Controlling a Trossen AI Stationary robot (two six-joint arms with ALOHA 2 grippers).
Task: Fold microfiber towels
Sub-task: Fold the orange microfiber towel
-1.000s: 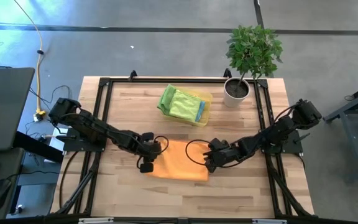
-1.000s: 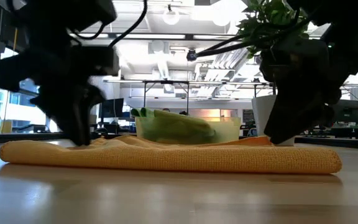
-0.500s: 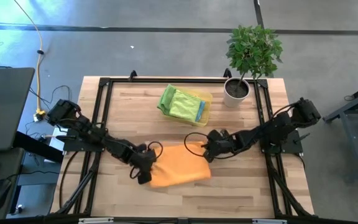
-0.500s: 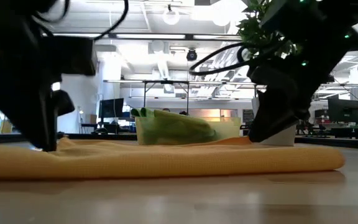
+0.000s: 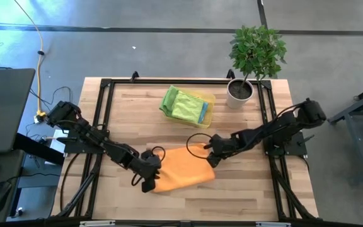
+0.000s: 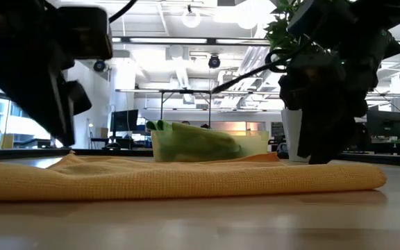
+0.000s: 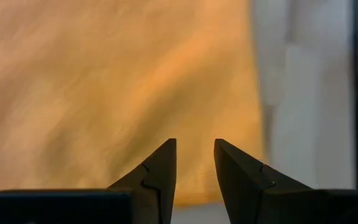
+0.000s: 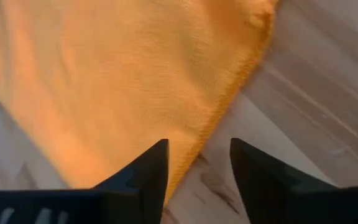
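orange towel point(image 5: 180, 169): lying flat on the wooden table point(image 5: 244, 189), front-middle area, between the two grippers; a slight ridge shows near its left end in the low view point(image 6: 186, 177)
left gripper point(image 5: 150, 178): at the towel's left edge, low by the table; fingers point(image 7: 160, 171) a narrow gap apart with nothing between them, towel fills the view just past the tips
right gripper point(image 5: 210, 151): at the towel's right far corner; fingers point(image 8: 148, 171) spread wider, gap empty, tips above the towel's edge where cloth meets wood point(image 8: 229, 93)
other towels: light green ones point(image 5: 181, 104) heaped in the yellow tray point(image 5: 209, 101) with a blue one point(image 5: 203, 112) at the right side; tray sits at the table's far middle, well apart from the orange towel
tray in low view: pale rim point(image 6: 255, 144) behind the orange towel, green cloth point(image 6: 193, 139) bulging over it
plant point(image 5: 256, 50): in a white pot point(image 5: 239, 93) at the far right corner of the table, near the tray
off table: cable point(image 5: 38, 44) on the floor to the left
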